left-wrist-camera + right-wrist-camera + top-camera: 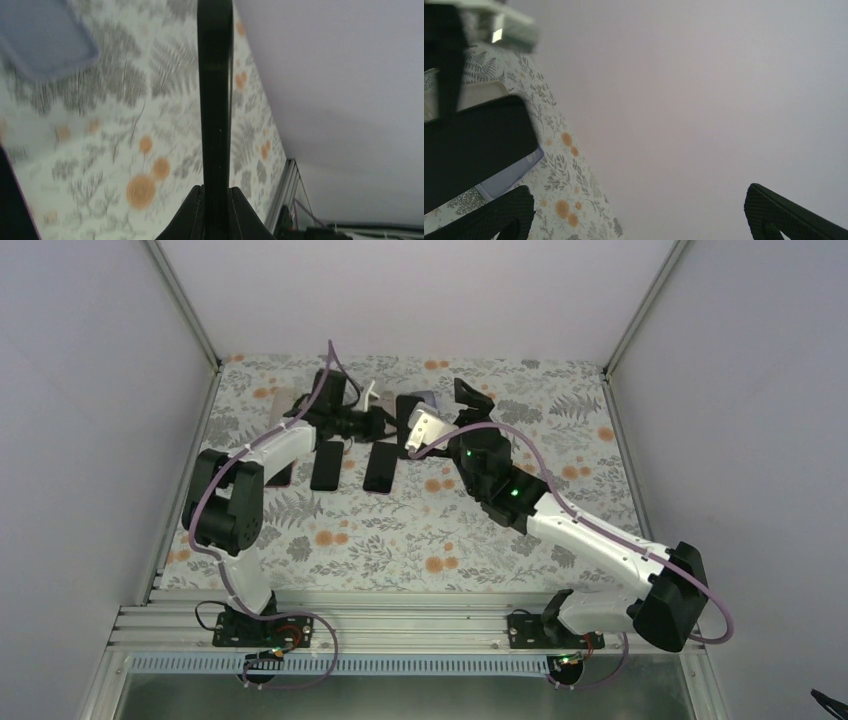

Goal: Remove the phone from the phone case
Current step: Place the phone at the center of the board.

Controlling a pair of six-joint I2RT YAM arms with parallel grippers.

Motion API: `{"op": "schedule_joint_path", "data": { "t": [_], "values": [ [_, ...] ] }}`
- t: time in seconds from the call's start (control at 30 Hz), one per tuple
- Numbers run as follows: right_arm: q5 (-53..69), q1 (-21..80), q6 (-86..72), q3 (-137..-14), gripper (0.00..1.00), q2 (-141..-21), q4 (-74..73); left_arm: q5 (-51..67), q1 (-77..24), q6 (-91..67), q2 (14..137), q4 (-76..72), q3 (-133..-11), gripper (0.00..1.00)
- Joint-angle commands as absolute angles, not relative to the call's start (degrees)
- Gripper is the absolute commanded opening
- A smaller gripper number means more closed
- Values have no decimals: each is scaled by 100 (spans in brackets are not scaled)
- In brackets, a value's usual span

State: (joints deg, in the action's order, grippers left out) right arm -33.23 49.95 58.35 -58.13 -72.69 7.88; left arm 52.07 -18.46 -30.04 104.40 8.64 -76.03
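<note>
- Left arm's fingers [192, 215] are clenched on the middle of a long side of the slim black phone [215, 100]. It shows edge-on and stands straight out of the grip.
- The soft lavender phone case [40, 40] lies on the floral-print surface [125, 150]. The phone is in the air beside the case, not touching it. It looks fully out, but the left wrist view is blurred.
- Right arm's fingers [499, 210] are released and spread wide with nothing between them, hovering high above the table.
- My read of the step: carry the phone clear of the case and set it down.
- The grip is on one long side only, so the phone can pivot. Clamp firm, move slowly, no wrist twist.
- Rise away from the case before moving sideways, so no corner catches the case lip.
- Right arm should stay clear of the case, or pin it if it drags along.
- Lay the phone flat on bare surface on the near side of the case, avoiding the other black slabs [325, 465] there.
</note>
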Motion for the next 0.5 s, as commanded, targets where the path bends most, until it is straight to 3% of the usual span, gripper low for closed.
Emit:
{"op": "schedule_joint_path", "data": {
  "t": [0.0, 0.47],
  "values": [
    [-3006, 4824, 5027, -6124, 99, -7210, 184, 5457, -2070, -3013, 10397, 287, -6975, 2],
    [-2770, 4390, 4543, -6492, 99, -7301, -208, 5551, -2309, -3142, 11307, 92, -7082, 2]
  ]
}}
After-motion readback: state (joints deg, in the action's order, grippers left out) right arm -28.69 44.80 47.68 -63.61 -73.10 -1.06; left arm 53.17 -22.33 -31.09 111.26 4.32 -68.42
